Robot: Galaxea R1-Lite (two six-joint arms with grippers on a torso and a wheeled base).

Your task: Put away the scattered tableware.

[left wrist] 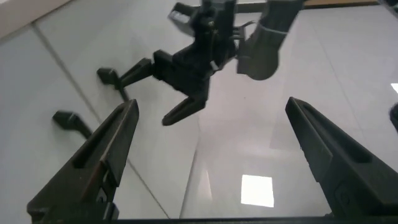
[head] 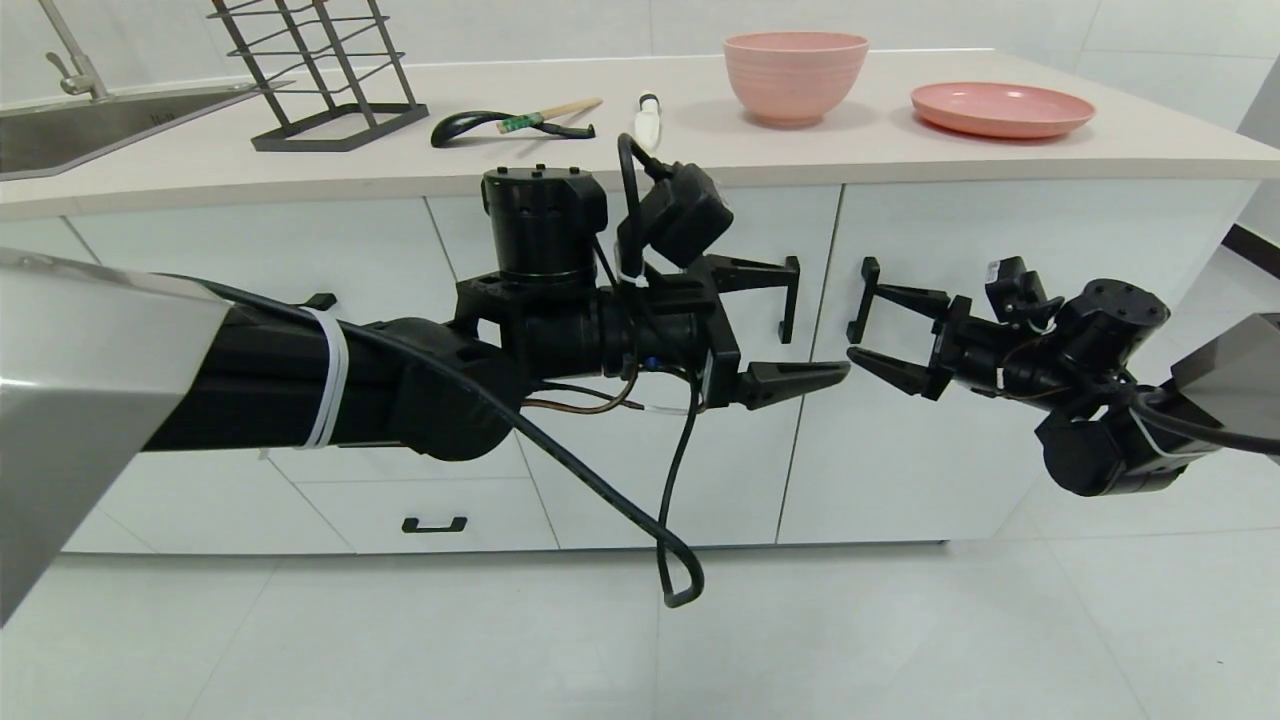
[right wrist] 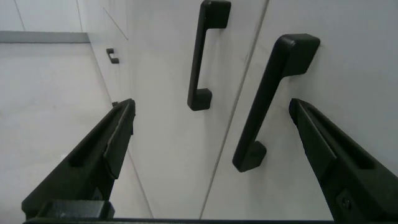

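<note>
Up front, below counter level: left gripper [head: 815,350] and right gripper [head: 860,325] face each other, tips clearly apart. Both jaws are wide open, nothing held. Behind them are white cabinet doors [head: 900,450]; right gripper sits just off two black handles [right wrist: 202,56]. On counter [head: 600,165]: black spoon [head: 470,125], wooden-handled utensil [head: 550,112] beside it, white utensil [head: 648,120], pink bowl [head: 795,75], pink plate [head: 1002,108] right of bowl. Rack [head: 320,70] and sink [head: 90,125] at far left.

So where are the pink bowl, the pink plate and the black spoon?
pink bowl [head: 795,90], head view, outer wall.
pink plate [head: 1003,106], head view, inner surface.
black spoon [head: 452,130], head view, scoop end.
</note>
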